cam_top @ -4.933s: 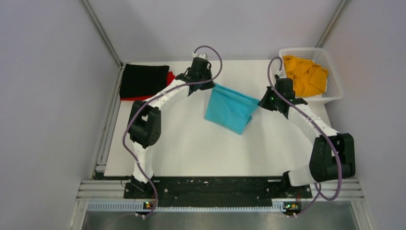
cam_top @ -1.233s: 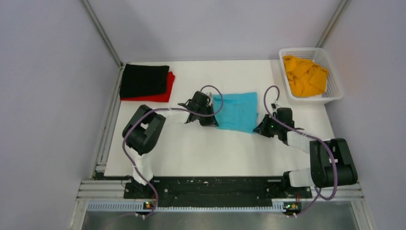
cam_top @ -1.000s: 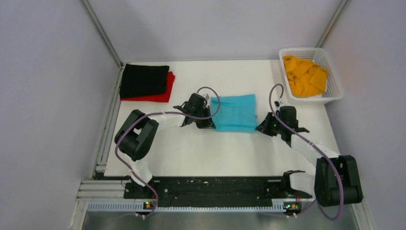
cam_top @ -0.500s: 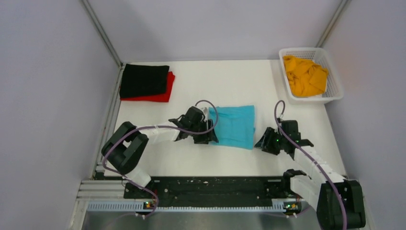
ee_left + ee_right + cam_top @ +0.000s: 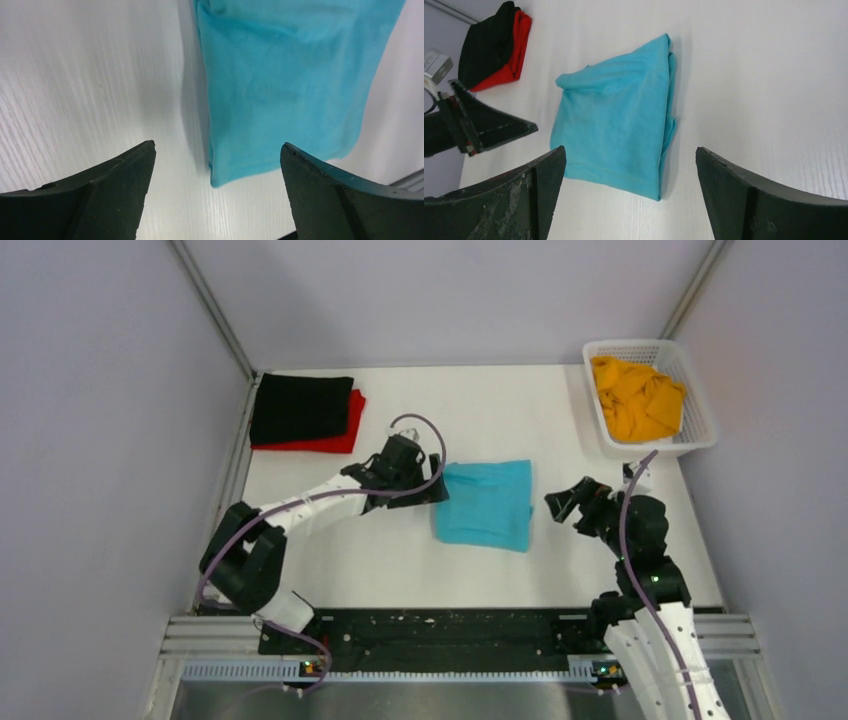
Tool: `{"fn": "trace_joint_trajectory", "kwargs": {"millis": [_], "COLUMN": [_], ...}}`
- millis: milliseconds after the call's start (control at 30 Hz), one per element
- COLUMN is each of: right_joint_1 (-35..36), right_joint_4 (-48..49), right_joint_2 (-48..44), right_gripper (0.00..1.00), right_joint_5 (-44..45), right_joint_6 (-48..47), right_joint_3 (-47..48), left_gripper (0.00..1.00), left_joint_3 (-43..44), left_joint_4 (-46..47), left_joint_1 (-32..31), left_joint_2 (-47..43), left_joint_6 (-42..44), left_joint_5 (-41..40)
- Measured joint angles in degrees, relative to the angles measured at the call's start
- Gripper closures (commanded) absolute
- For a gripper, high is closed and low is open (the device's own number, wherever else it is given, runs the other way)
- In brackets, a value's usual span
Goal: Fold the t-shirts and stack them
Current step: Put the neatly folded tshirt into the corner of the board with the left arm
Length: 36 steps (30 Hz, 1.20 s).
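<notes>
**Folded turquoise t-shirt lies free on a white worktop**

The worktop is matte with a fine streaked grain, and pale grey walls enclose it. The turquoise t-shirt lies flat at its middle, a soft, slightly rumpled rectangle. The left fingers and right fingers are spread wide and hold nothing, 1 pair at each side of it. At far left, a folded black t-shirt rests on a red t-shirt. At far right, an orange-yellow t-shirt sits crumpled in a white mesh basket.
</notes>
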Motion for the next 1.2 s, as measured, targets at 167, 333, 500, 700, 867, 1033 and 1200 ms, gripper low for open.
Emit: {"fn": "trace_joint_trajectory", "kwargs": {"millis": [167,333,500,700,867,1033,1200], "right_joint_1": [0.0,0.0,0.0,0.0,0.0,0.0,0.0], "right_joint_4": [1.01,0.96,0.96,0.96,0.96,1.01,1.4], "right_joint_2": [-2.89,-0.13,4.33,6.14,5.81,5.33,5.05], "right_gripper": [0.01,0.01,0.01,0.01,0.01,0.01,0.01], "right_joint_5": [1.86,3.37,3.72,3.8,4.33,4.57,4.7], "right_joint_6": [-0.48,-1.79,-2.56,-3.02,-3.26,-3.26,-3.26], "right_joint_3": [-0.04,-0.07,-0.07,-0.09,-0.09,-0.11,-0.76], "left_gripper": [0.01,0.01,0.26,0.72,1.0,1.0,1.0], "left_joint_3": [10.29,13.94,15.76,24.04,36.52,42.42,42.75], "left_joint_4": [-2.56,-3.21,-2.47,-6.19,-13.92,-20.06,-23.5], "left_joint_1": [1.81,1.7,-0.9,-6.58,-11.21,-13.29,-12.98], "left_joint_2": [11.5,19.91,21.38,28.17,36.15,39.06,39.15], "left_joint_6": [0.72,0.74,0.13,-2.89,-5.31,-5.07,0.72], "left_joint_5": [-4.13,-2.47,-0.92,-8.09,-16.85,-25.64,-39.82]}}
